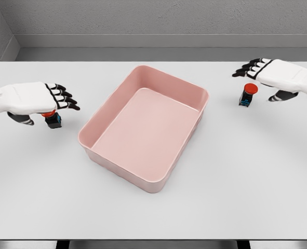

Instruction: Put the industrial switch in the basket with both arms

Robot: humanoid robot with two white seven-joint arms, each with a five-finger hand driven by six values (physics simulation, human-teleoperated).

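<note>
Two industrial switches with red buttons and black-blue bodies stand on the white table. One switch (52,119) is at the left, partly hidden under my left hand (54,98), whose fingers are stretched out flat above it. The other switch (248,95) stands upright at the right, just below and in front of my right hand (257,70), which hovers open with fingers extended and thumb hanging beside the switch. The pink basket (102,127) sits between them in the middle, turned at an angle, with nothing inside.
The white table (236,181) ends at a front edge along the bottom of the view and meets a grey wall at the back.
</note>
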